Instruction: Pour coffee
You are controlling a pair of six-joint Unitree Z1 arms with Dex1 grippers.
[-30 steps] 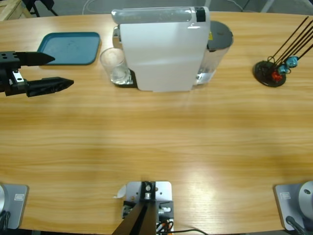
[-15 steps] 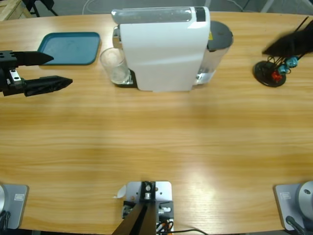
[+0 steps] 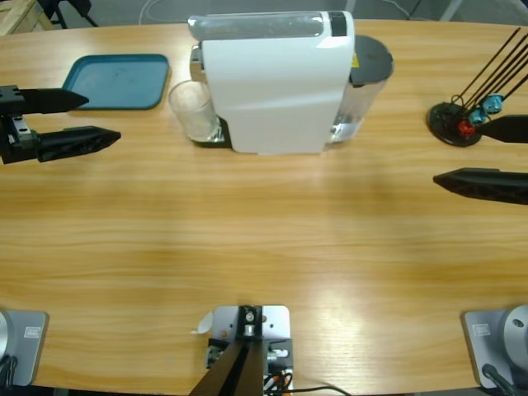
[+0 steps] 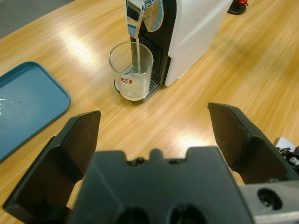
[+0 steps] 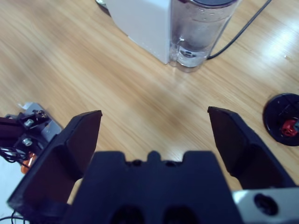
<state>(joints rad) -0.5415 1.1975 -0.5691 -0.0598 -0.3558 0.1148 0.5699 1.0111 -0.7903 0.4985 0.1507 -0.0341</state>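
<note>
Left wrist view shows the left gripper [image 4: 154,140] with jaws spread wide and empty, short of the white coffee machine [image 4: 194,32]. Beyond it a clear glass [image 4: 131,71] stands on the machine's drip tray under the spout, a thin stream falling into pale liquid [image 4: 131,91]. The right gripper [image 3: 474,153], also spread, hovers off the machine's other side.

Under me runs a long wooden counter [image 3: 264,239], pale glare streaking its grain; grey floor [image 3: 115,10] shows beyond its far edge, a wooden frame [image 3: 18,15] at the corner.
</note>
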